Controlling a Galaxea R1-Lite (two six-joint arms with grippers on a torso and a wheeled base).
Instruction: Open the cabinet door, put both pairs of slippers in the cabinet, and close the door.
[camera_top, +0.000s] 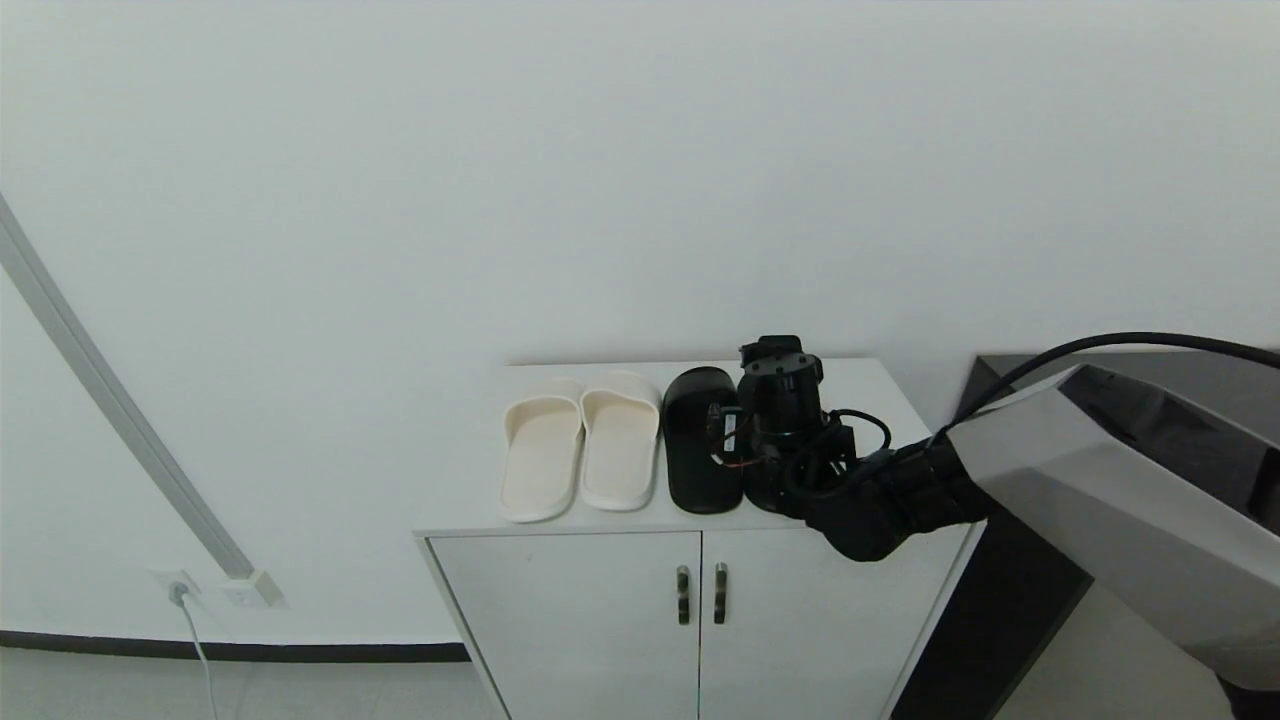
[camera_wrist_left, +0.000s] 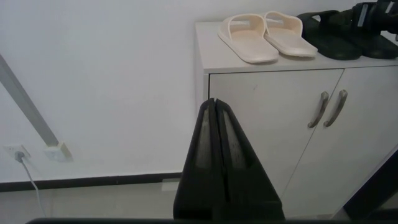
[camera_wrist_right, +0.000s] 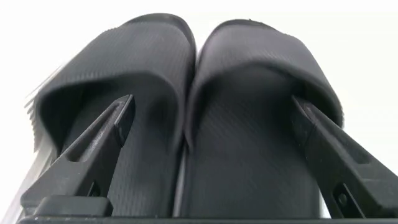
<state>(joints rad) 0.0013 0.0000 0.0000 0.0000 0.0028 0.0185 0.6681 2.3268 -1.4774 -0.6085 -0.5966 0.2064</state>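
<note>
A white cabinet (camera_top: 860, 395) stands against the wall with both doors shut and two handles (camera_top: 700, 593) at the middle seam. On its top lie a pair of cream slippers (camera_top: 580, 450) and, to their right, a pair of black slippers (camera_top: 700, 440); my right arm's wrist (camera_top: 780, 410) covers most of the right-hand black one. My right gripper (camera_wrist_right: 211, 99) is open, one finger at each outer side of the black pair (camera_wrist_right: 249, 143). My left gripper (camera_wrist_left: 214, 104) is shut on nothing, low and in front of the cabinet's left door (camera_wrist_left: 267, 124).
A dark panel (camera_top: 1000, 620) stands against the cabinet's right side. On the wall to the left run a slanted cable duct (camera_top: 100, 390) and a socket with a plugged-in cable (camera_top: 178, 592). Bare floor lies left of the cabinet.
</note>
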